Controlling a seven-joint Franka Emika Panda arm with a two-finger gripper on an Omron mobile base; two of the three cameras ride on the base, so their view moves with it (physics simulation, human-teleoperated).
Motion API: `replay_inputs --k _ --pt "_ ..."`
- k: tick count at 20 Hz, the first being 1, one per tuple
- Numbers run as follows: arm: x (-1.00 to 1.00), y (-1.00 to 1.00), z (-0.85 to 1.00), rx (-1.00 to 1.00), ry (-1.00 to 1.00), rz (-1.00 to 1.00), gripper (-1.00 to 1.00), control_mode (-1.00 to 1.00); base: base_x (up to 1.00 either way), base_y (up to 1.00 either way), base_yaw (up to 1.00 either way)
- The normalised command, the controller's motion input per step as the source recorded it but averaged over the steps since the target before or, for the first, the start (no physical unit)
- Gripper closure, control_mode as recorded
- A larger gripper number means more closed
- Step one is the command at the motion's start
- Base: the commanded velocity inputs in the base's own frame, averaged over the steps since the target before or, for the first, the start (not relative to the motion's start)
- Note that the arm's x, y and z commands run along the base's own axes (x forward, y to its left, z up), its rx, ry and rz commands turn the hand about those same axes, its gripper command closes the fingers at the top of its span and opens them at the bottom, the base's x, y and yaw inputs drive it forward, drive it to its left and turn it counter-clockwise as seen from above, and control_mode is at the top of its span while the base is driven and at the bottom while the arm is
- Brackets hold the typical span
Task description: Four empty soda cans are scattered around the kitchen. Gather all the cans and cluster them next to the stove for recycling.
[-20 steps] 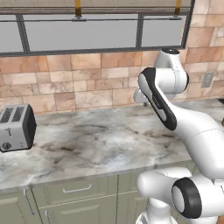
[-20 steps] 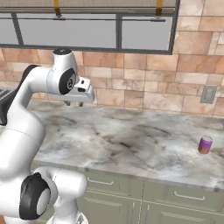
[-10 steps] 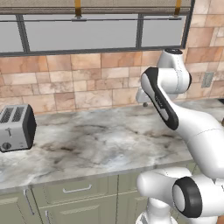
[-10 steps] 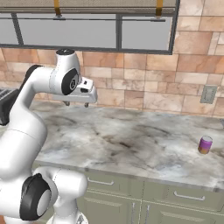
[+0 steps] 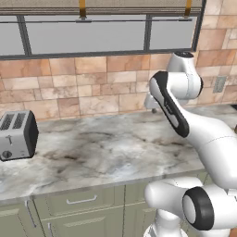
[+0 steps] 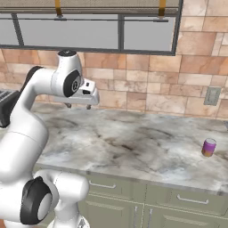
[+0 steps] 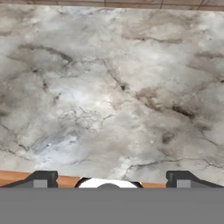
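**One purplish-pink soda can on the marble counter, gripper open above the stone**

Soda can (image 6: 209, 147): one is in sight, purplish-pink with a silver top, standing upright at the right edge of the right base view on the marble counter (image 6: 133, 147), about midway between the counter's front and back edges and well apart from the arm.

One toaster (image 5: 16, 135), silver with dark sides and two slots, sits at the left edge of the left base view, on the same counter. One grey wall outlet (image 6: 212, 95) is set in the brick-tile wall (image 6: 147, 84) in the right of the right base view, above and slightly right of the can.

One gripper (image 6: 78, 106) hangs in the left-centre of the right base view, over the middle of the counter, well away from the wall, pointing down. Its two dark fingertips (image 7: 42, 179) stand far apart at the bottom corners of the hand view, jaws wide and holding nothing; between them lies bare grey-veined stone.

The counter is pale marble with dark grey veins and brownish smudges. Below it, along the bottom of both base views, run sage-green drawers (image 5: 78, 203) with slim metal handles. The wall is tan and rust brick tile. Across the top of both base views runs a dark-framed window with a woven blind above its panes.
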Motion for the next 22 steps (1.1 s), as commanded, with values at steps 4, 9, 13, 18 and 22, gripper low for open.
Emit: replay_inputs --k 4,9,13,18,22 --pt "0.00 -0.17 -0.06 0.00 0.01 -0.02 -1.00 1.00 0.00 -0.05 0.00" --pt "0.00 0.00 0.00 0.00 0.00 0.00 -1.00 1.00 0.01 -0.41 -0.02" --pt "0.00 0.00 0.00 0.00 0.00 0.00 -1.00 1.00 0.00 -0.61 -0.03" --pt "0.00 0.00 0.00 0.00 0.00 0.00 -1.00 1.00 0.00 -0.76 -0.02" --pt "0.00 0.00 0.00 0.00 0.00 0.00 -1.00 1.00 0.00 -0.70 -0.03"
